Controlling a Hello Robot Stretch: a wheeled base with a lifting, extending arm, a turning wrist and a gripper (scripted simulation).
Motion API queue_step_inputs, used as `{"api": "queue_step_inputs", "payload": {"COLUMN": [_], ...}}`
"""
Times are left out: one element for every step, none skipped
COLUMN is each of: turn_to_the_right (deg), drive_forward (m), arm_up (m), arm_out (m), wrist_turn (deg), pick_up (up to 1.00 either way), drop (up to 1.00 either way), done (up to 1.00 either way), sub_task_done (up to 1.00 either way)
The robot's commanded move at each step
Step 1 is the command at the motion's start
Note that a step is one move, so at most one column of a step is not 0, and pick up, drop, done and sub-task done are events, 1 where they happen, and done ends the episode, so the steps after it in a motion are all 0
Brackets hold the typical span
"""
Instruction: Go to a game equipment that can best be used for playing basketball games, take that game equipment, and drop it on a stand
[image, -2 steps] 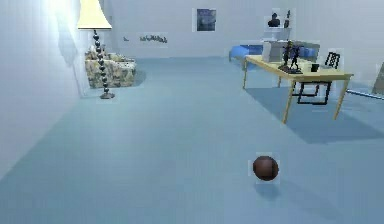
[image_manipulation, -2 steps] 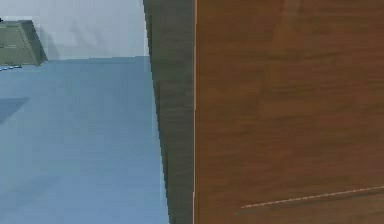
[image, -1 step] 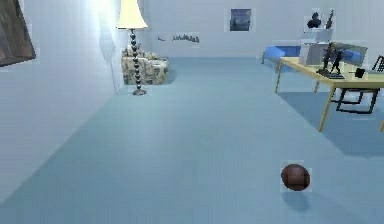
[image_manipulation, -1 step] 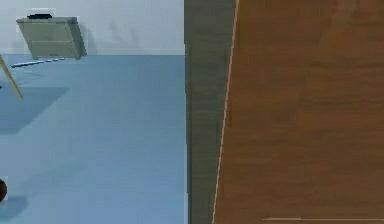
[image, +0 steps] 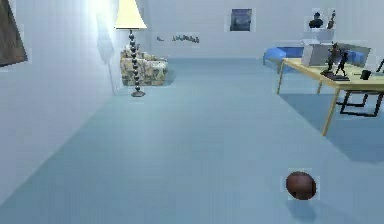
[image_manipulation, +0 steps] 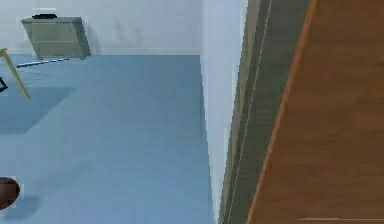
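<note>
A dark reddish-brown ball (image: 301, 185), the size of a basketball, lies on the blue floor at the forward view's lower right. Its edge appears again as a brown ball (image_manipulation: 6, 194) at the arm side view's lower left corner. A yellow-legged table (image: 352, 85) stands at the forward view's right, carrying a dark statue (image: 337, 62), a pale box and a small dark cup.
A floor lamp (image: 132, 45) and a patterned armchair (image: 146, 68) stand at the back left by the wall. A blue seat (image: 283, 54) sits at the back right. In the arm side view a wooden door (image_manipulation: 320, 120) and wall edge fill the right; a grey cabinet (image_manipulation: 57, 37) stands far off.
</note>
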Motion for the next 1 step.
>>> {"api": "queue_step_inputs", "payload": {"turn_to_the_right": [39.0], "drive_forward": [0.00], "arm_up": [0.00], "arm_out": [0.00], "wrist_turn": [0.0], "pick_up": [0.00], "drop": [0.00], "done": [0.00], "sub_task_done": [0.00]}}
